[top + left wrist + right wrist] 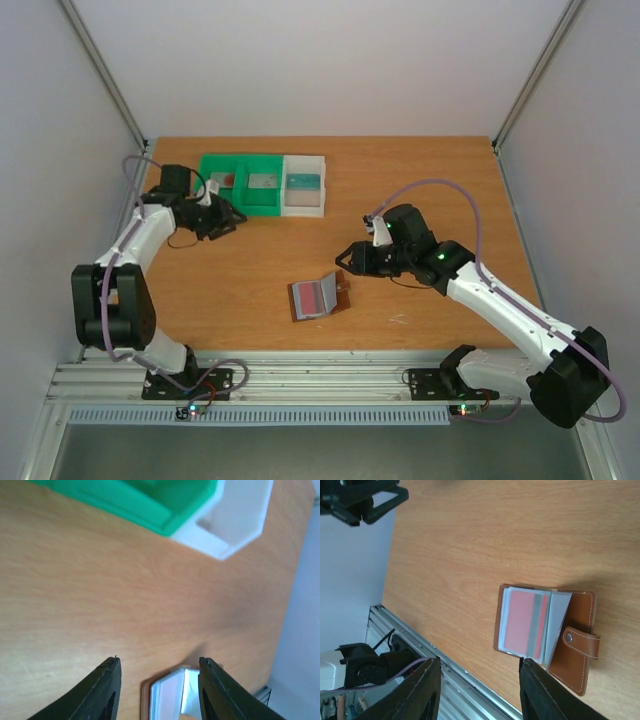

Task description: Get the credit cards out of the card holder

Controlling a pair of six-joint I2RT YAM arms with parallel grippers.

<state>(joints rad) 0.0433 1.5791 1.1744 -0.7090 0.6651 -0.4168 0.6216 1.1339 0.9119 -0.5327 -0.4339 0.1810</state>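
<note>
Brown leather bifold card holder [320,297] lies open mid-table, red plastic card [522,622] sleeved inside, not yet out. Left gripper [228,218] by green plastic bin [243,158], right gripper [345,258] near holder, both spread, empty. Judged partway.

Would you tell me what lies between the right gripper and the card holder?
Nothing: in the top external view, only a short stretch of bare wooden table separates the right gripper from the open card holder.

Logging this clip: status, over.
Left pincer open, empty, by green bin. Right pincer open, near card holder. Holder open, red card inside. Nothing blocking.
</note>
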